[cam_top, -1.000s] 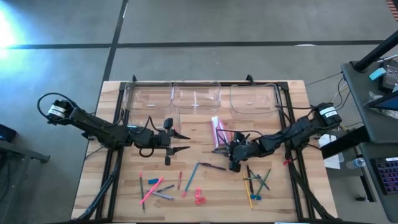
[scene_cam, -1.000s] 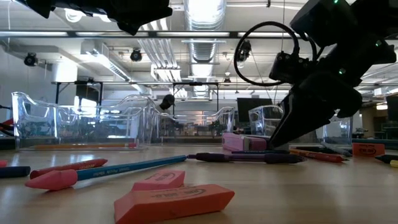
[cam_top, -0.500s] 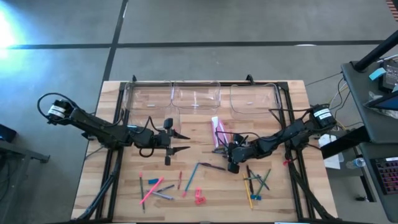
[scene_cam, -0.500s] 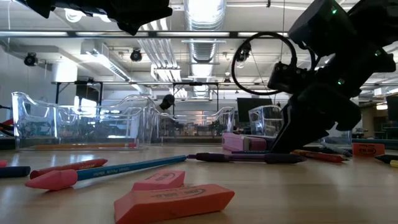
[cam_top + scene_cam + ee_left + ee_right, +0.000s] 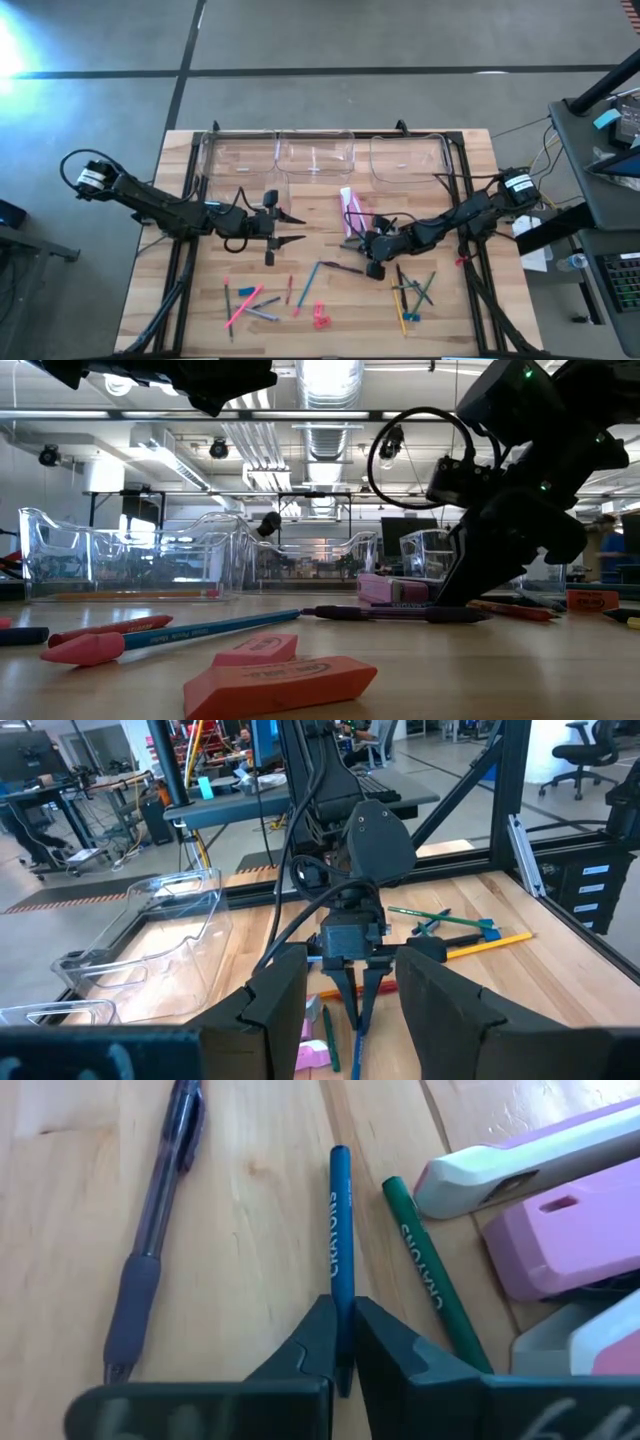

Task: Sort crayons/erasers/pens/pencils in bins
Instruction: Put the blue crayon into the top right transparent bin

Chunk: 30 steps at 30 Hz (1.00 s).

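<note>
My right gripper (image 5: pixel 352 241) is low at mid-table, beside pink oblong items (image 5: pixel 350 208), and is shut on a blue crayon (image 5: pixel 338 1240) that lies on the wood. A green crayon (image 5: pixel 425 1270) and a purple pen (image 5: pixel 160 1210) lie on either side of it. My left gripper (image 5: pixel 298 229) is open and empty, held above the table left of centre. Three clear bins (image 5: pixel 315 155) stand along the far edge. Pink-red erasers (image 5: pixel 280 682) lie near the front edge. My right gripper pinches the blue crayon near one end (image 5: pixel 340 1315) between its two fingers. The fingers slant down from the table's right side and lie along the crayon. The crayon lies flat on the table, its other end pointing away from the gripper.
Loose pens, pencils and crayons lie scattered at the front left (image 5: pixel 250 298) and the front right (image 5: pixel 412 295). A blue pencil (image 5: pixel 190 630) and a purple pen (image 5: pixel 400 613) lie across mid-table. A dark frame (image 5: pixel 460 180) borders the table's sides.
My right arm has sunk lower and shifted a little toward the table's left, bringing its fingertips down onto the table beside the pink items. My left arm has kept still.
</note>
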Each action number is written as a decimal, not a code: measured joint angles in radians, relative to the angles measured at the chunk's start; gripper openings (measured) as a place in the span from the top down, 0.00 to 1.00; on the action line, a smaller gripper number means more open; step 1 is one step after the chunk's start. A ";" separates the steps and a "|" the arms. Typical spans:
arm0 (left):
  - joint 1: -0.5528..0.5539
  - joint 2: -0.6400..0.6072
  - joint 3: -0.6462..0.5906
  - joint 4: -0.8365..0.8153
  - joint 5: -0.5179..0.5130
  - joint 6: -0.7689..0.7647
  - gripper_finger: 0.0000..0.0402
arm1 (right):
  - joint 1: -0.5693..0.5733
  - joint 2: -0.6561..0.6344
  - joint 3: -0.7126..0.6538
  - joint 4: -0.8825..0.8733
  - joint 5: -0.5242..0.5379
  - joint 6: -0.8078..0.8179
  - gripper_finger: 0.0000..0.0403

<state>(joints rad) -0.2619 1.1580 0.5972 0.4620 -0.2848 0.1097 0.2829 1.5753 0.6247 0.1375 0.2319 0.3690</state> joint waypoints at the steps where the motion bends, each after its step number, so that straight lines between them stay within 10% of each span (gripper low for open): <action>1: 0.000 0.000 0.000 0.000 0.000 0.000 0.65 | 0.000 -0.003 0.003 -0.005 -0.001 -0.003 0.96; 18: -0.001 0.000 -0.001 0.000 0.000 -0.003 0.65 | -0.017 -0.252 0.020 -0.005 0.055 -0.111 0.95; 30: -0.002 0.000 -0.002 0.000 0.001 -0.027 0.65 | -0.238 -0.519 0.018 -0.138 0.131 -0.115 0.96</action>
<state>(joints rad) -0.2638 1.1580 0.5957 0.4620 -0.2840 0.0826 0.0444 1.0568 0.6430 -0.0008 0.3628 0.2543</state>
